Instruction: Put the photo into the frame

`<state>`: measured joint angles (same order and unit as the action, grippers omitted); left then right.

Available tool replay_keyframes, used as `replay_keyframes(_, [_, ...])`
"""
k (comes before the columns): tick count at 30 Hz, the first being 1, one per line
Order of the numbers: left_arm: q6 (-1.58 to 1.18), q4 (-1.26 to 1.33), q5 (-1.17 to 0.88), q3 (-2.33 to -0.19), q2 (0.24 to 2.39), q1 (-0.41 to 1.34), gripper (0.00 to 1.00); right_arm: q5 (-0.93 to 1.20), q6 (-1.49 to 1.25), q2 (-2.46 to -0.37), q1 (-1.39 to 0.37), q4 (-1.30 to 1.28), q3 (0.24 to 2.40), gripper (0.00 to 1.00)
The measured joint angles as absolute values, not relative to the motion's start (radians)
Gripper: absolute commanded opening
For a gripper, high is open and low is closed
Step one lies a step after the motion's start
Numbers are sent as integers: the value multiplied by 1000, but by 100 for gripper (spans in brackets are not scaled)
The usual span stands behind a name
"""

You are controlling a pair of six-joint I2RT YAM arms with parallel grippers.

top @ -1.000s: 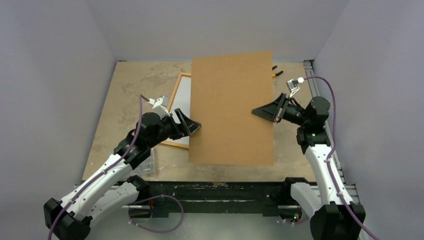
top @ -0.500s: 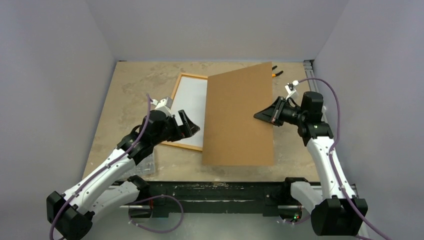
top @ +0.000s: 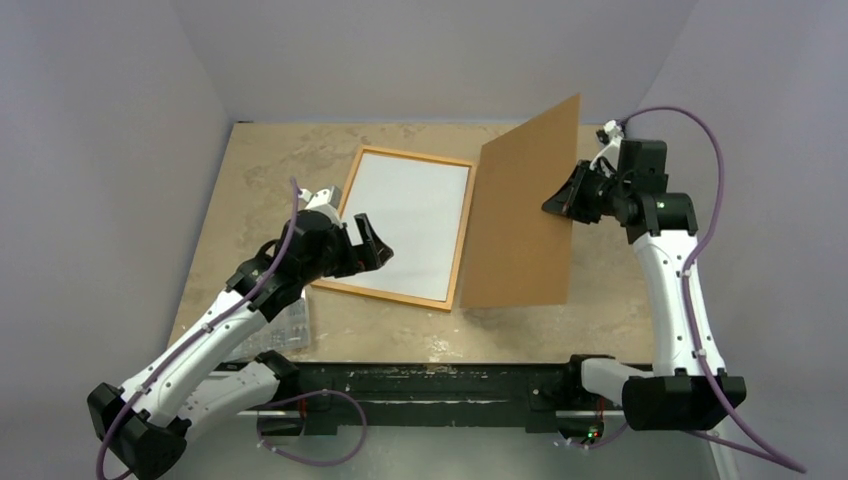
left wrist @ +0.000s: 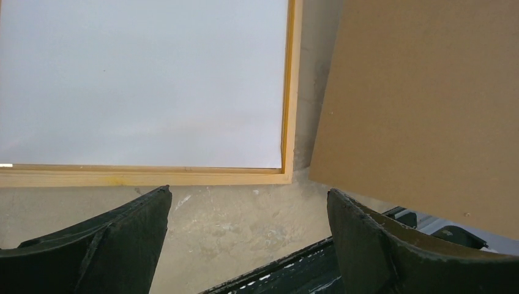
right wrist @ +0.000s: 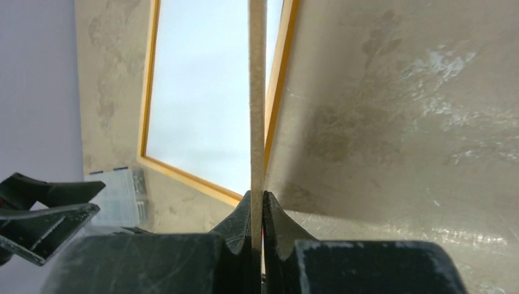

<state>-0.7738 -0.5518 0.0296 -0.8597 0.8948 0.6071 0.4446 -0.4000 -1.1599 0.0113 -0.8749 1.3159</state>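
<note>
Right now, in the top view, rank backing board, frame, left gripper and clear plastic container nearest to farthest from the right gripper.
1. Backing board: clamped in the right gripper.
2. Frame: flat, left of the board.
3. Left gripper: open, over the frame's near-left part.
4. Clear plastic container: beside the left arm.

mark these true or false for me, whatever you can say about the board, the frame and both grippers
1. The right gripper is shut on the board. True.
2. The board lies flat on the frame. False: it stands steeply tilted at the frame's right side.
3. The left gripper is open and holds nothing. True.
4. The frame is lifted off the table. False: it lies flat on the table.
</note>
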Motion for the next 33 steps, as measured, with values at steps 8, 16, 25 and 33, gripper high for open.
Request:
replay_keyframes(8, [-774, -541, -39, -862, 945, 609, 95, 299, -373, -1271, -19, -1070, 1586, 0])
replay_keyframes(16, [-774, -532, -92, -883, 979, 609, 95, 217, -388, -1335, -52, -1140, 1603, 0])
replay_keyframes(25, [-775, -515, -112, -883, 985, 609, 95, 141, -453, -1396, -165, -1129, 1579, 0])
replay_keyframes(33, [-775, -494, -141, -883, 993, 609, 95, 59, -488, -1529, -350, -1124, 1672, 45])
